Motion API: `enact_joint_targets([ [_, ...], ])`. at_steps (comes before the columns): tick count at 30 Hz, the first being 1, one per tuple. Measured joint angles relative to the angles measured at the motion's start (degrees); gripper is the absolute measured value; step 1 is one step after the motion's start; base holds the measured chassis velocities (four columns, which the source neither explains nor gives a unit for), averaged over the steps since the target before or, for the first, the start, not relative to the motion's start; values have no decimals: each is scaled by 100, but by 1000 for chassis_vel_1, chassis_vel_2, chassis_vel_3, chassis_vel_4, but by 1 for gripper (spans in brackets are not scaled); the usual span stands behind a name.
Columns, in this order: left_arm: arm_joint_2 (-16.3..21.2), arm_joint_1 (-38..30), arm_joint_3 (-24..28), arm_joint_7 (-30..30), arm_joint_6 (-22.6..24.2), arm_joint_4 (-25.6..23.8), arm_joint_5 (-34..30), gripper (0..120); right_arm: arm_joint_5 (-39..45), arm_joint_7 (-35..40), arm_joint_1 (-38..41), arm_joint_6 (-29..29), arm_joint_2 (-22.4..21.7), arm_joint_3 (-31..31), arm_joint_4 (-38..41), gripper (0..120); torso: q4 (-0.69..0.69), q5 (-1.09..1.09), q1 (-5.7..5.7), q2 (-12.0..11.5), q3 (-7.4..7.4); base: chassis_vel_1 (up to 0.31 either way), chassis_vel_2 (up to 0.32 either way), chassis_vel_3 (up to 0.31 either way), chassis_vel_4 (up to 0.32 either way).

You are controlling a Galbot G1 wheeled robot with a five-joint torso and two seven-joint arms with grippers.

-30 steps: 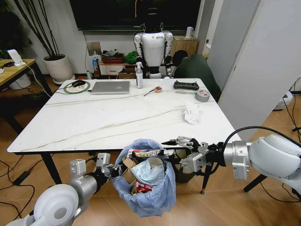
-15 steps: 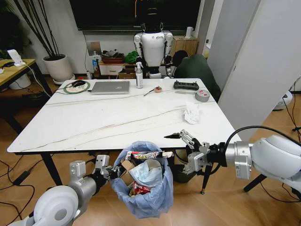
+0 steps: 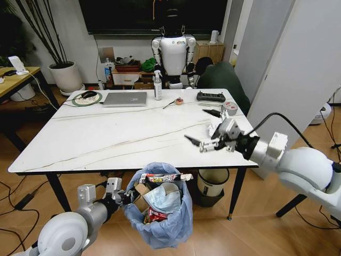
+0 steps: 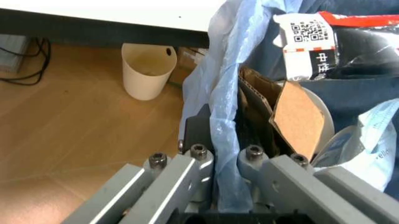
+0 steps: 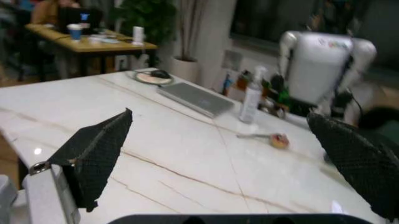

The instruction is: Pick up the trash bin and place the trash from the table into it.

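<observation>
White veined table [image 3: 106, 138], nearly cleared of litter. 1 crumpled white tissue [image 3: 217, 127] left near the far right edge, no clear long axis. Right gripper [image 3: 204, 128] just beside it on the near side, hovering over the tabletop, fingers spread wide and empty; by far the nearer arm. Trash bin [image 3: 160, 213] hanging below the near table edge, stuffed with packets, its blue liner rim pinched by the left gripper [image 4: 224, 161].

Right pincer [image 3: 203, 128] now above table [image 3: 106, 138]
</observation>
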Motion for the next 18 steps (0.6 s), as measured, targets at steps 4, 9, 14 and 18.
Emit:
enact_joint_targets([
  [4,23,27,-38,-3,-1,-51,-22,0,760,445,128,-278,429,6,-720,100,0,0,0,-1,0,0,0,0,0],
  [9,47,34,-76,-5,-6,-70,-39,0,1351,586,322,-517,923,6,-1565,100,0,-1,0,-1,0,0,0,0,0],
  [14,76,68,-115,-5,-10,-99,-73,0,1406,446,472,-690,1339,-44,-2448,100,-1,-1,0,-1,0,0,0,0,0],
  [18,96,82,-113,-5,-10,-108,-81,0,1350,56,647,-843,1789,-150,-3344,100,0,0,0,-1,0,0,0,0,0],
])
